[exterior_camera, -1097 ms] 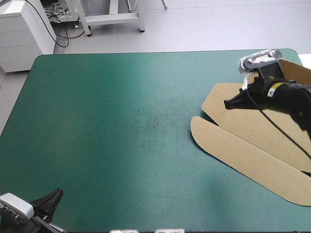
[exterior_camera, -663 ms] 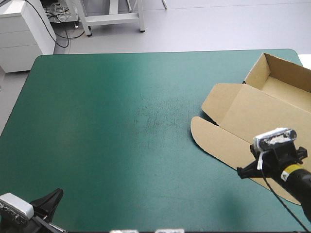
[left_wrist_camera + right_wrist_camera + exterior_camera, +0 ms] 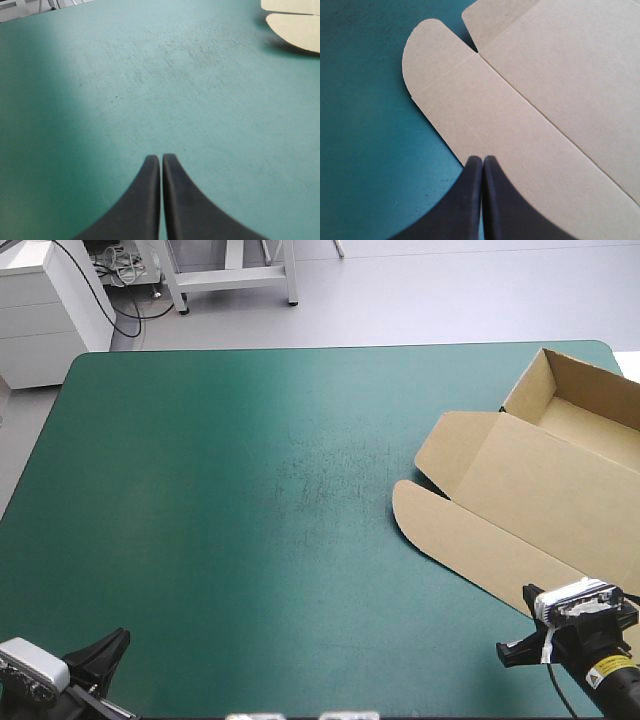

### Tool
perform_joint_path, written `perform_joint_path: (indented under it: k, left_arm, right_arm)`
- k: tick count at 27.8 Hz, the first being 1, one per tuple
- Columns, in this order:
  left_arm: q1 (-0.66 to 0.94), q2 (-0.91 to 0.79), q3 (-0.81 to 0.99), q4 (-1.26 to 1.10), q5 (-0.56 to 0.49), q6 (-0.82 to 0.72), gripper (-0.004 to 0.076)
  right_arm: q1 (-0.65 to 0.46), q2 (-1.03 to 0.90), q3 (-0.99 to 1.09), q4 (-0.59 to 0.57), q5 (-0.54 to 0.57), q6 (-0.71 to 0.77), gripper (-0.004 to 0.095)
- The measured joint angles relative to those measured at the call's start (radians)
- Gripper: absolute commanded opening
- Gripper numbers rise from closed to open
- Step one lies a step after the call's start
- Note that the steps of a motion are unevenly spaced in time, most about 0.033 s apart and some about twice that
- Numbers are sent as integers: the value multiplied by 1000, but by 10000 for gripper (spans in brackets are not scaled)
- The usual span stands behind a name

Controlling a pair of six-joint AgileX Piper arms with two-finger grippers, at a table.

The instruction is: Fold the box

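The box point(image 3: 520, 480) sits at the table's right side, and it's an open tray point(image 3: 585, 405) up by the far right corner, walls standing, with the lid point(image 3: 555, 90) lying flat and running toward the near side. The lid's rounded flap point(image 3: 440, 530) is the part closest to the table's middle. Over the lid's near edge hangs the right gripper point(image 3: 482, 158), fingers pressed together into a single point with nothing pinched between them. It looks raised off the board rather than touching it. Over in the near left corner, the left gripper point(image 3: 161, 156) is also pinched tight and empty, with only bare teal-green cover point(image 3: 250, 490) under it and the box well apart from it. With the walls up and the lid flat, I judge the lid is still to be folded, and the step in hand looks to be bringing the right arm in to it. To do that well, come down beside the lid first and then ease in toward its near edge, so the tips can't catch the flap's rim and drag the sheet. Fingers together is the right call here, since a narrow point has less to snag. The left arm has no need to move, and nothing should nudge those tucked walls.
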Motion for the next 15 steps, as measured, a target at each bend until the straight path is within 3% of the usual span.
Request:
perform_joint_path:
  k: [15]
  left_arm:
    - [0, 0, 0, 0, 0, 0, -8]
  right_arm:
    - [0, -1, 0, 0, -13, 0, -22]
